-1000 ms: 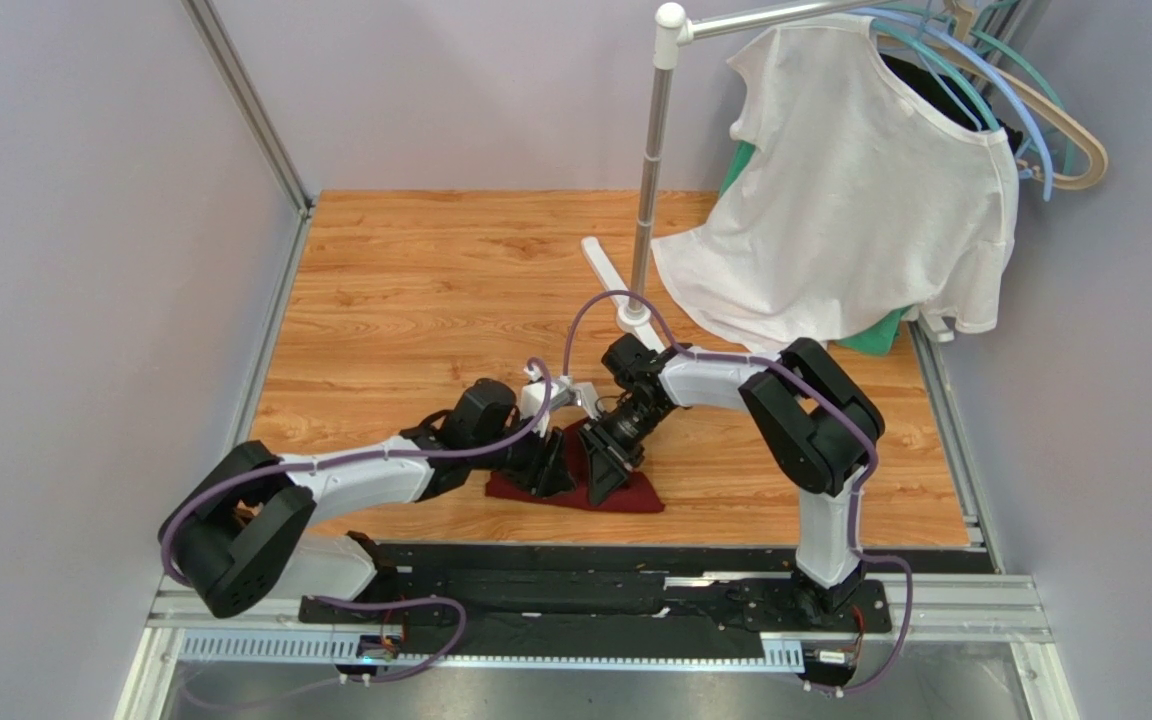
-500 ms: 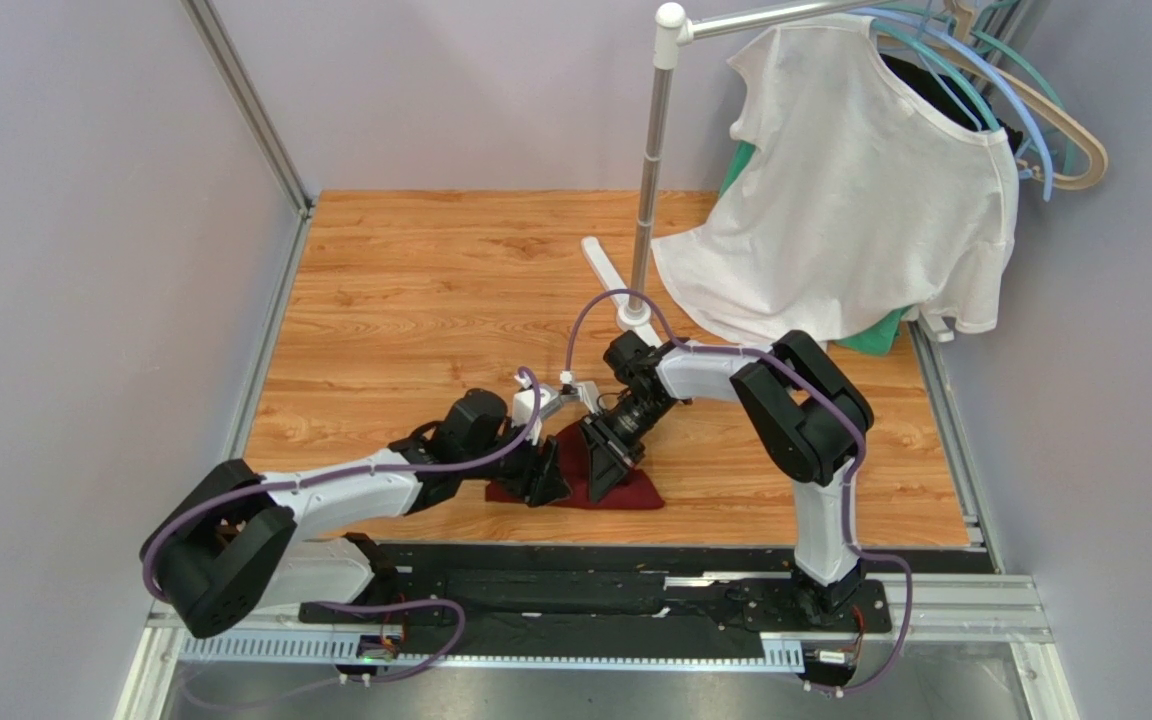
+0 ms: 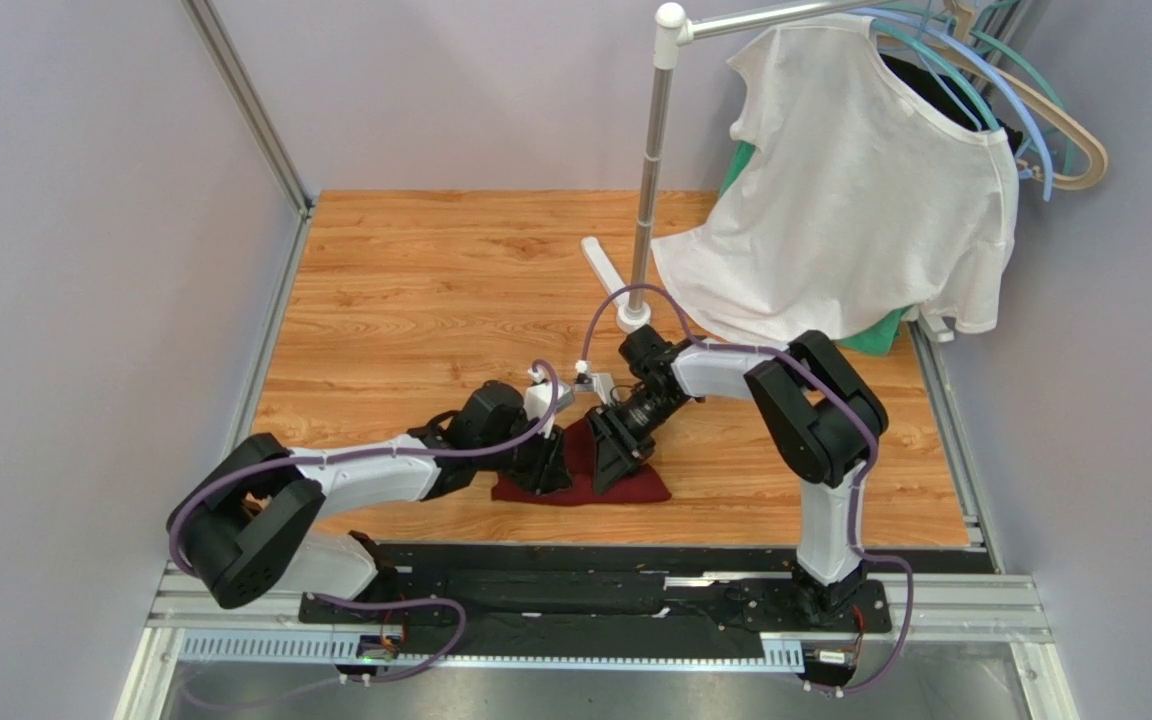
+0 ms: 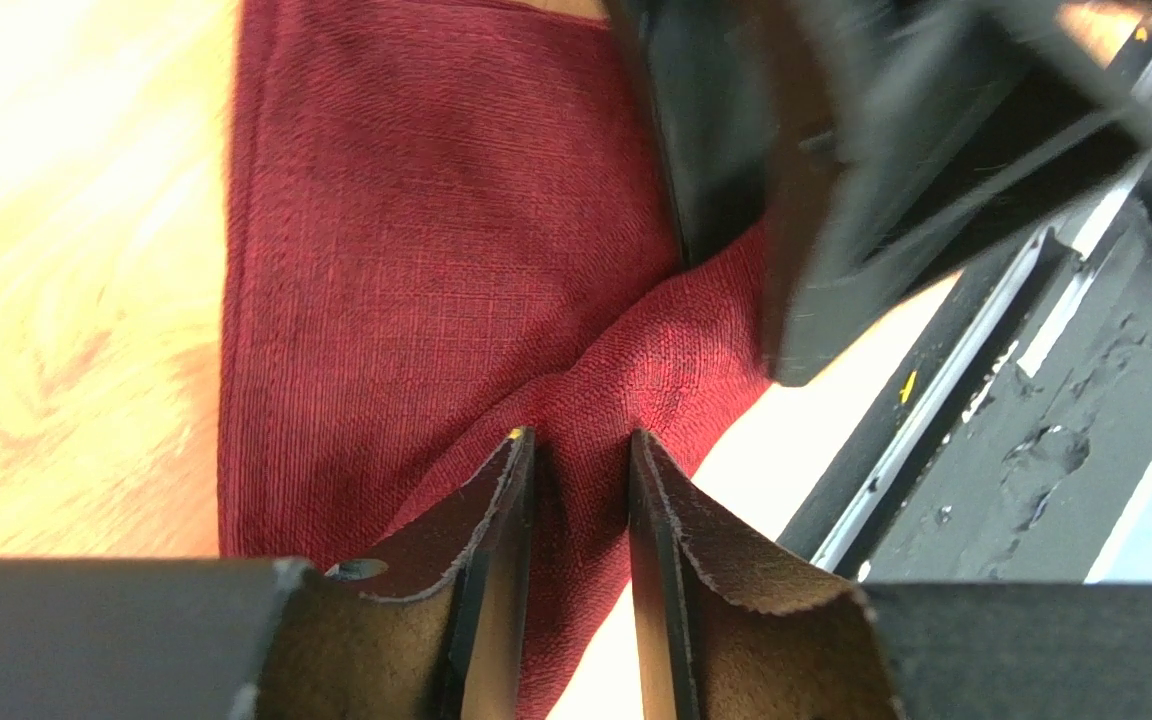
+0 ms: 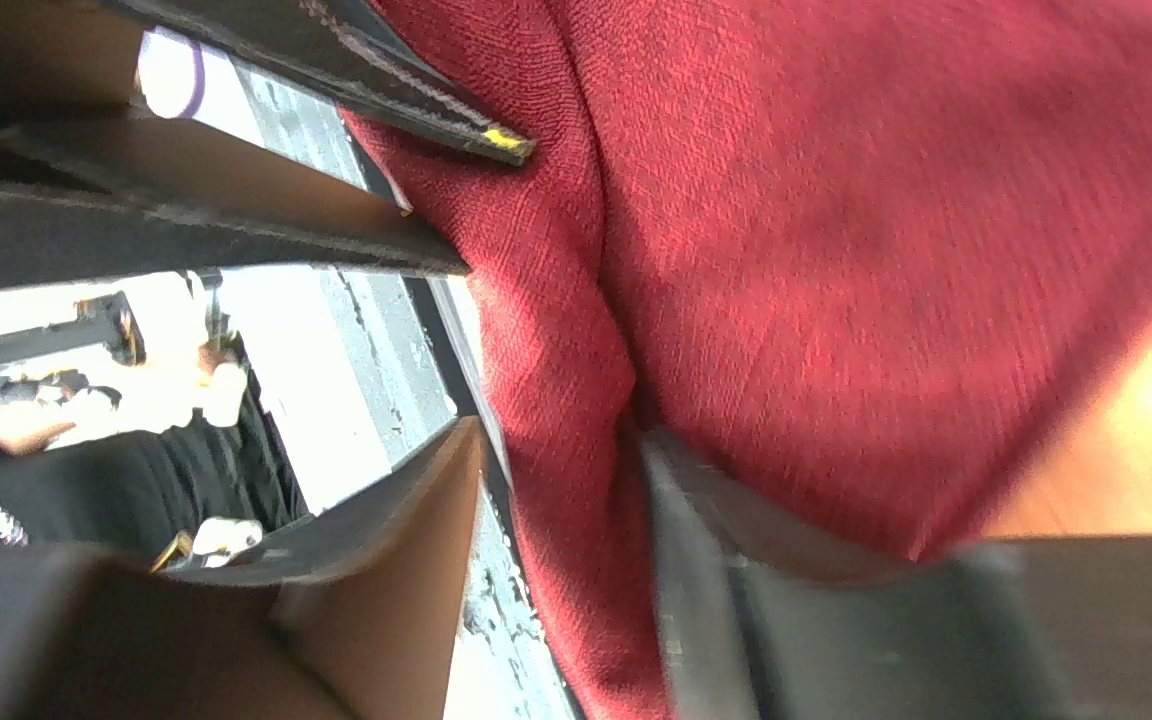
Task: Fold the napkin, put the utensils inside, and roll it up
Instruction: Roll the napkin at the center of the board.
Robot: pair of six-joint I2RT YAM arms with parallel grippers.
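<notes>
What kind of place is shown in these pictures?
Probably a robot test cell, not a home: grey panel walls enclose a wood-look table, with a clothes stand and a white T-shirt.

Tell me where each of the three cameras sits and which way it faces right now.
Top external: above and behind the bases, looking down on both arms, the napkin and table.
Left wrist: on the left tool, looking down at the napkin.
Right wrist: on the right tool, close on the napkin.
Shared: the napkin.

White T-shirt (image 3: 856,180) (on hangers (image 3: 1021,93)) by pole (image 3: 651,173).
</notes>
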